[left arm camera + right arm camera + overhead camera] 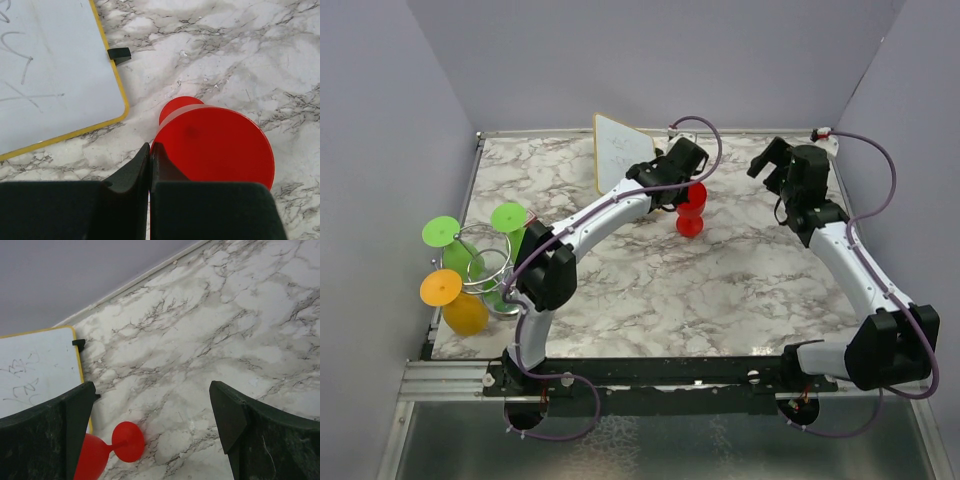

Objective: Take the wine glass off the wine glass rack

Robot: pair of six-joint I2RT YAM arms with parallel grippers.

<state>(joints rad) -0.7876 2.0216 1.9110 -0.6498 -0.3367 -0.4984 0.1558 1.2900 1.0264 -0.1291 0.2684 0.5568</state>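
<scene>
Rack [492,262]: two green glasses [508,217], one orange glass [440,287], far from both tools.
Left tool [150,152]: closed on the rim of the red glass [212,145], holding it.
Right tool [152,390]: open over tabletop [225,330].

Left gripper [150,148], tips pressed together: the red wine glass [215,145] is held by its rim between the tips. The whiteboard [55,70] stands ahead-left. A strip of bare marble table [165,65] lies open between them.

Right gripper [152,390], spread wide: open marble ahead up to the back wall [75,275]. Glass and whiteboard lie to its left.
</scene>
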